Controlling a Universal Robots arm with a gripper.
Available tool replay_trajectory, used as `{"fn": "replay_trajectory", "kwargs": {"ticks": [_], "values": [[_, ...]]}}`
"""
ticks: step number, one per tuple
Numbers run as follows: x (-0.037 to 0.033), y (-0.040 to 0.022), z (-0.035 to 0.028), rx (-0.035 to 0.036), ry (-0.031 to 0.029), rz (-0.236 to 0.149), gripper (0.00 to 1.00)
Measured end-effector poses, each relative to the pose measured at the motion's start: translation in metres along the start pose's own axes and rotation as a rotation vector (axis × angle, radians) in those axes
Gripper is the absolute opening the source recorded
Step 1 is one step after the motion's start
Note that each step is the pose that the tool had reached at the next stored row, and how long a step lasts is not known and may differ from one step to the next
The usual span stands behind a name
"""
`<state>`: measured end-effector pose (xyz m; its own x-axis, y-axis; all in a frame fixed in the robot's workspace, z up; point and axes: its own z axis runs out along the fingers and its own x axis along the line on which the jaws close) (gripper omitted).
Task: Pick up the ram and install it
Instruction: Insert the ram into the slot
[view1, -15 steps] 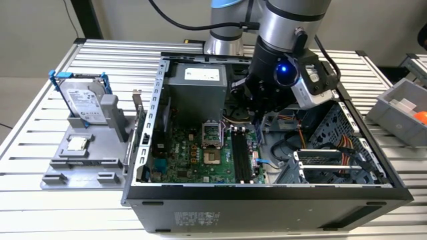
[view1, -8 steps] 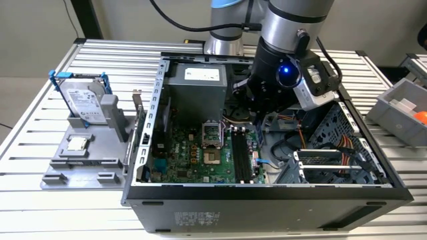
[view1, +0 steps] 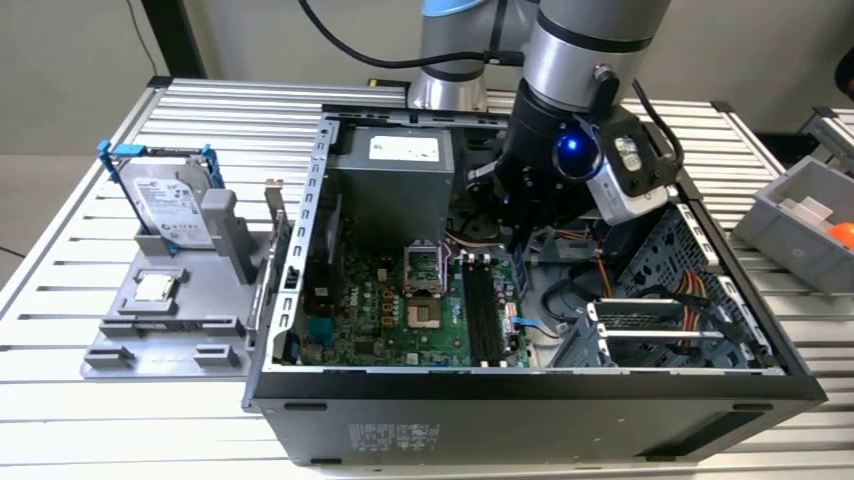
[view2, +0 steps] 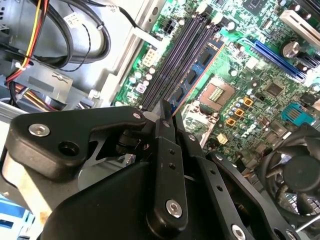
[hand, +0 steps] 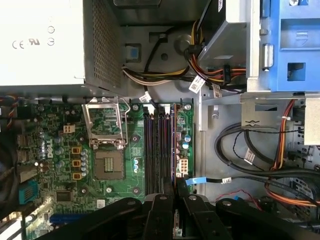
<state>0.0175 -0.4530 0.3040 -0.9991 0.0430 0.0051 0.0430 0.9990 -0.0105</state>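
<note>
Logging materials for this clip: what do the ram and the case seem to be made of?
The ram: probably fibreglass circuit board, blue-green face carrying matte black chips. The case: apparently sheet steel, with a dull grey finish and thin folded edges.

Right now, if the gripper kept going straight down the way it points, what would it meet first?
Probably the memory slots on the motherboard. The gripper holds the ram edge-on right above them, so the ram would touch first. Depth is hard to judge.
</note>
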Motion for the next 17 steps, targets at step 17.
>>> {"fn": "replay_trajectory", "kwargs": {"ticks": [17], "values": [[-0.0012,0.0001,0.0051,0.0041,-0.0003,0.000,0.00]]}}
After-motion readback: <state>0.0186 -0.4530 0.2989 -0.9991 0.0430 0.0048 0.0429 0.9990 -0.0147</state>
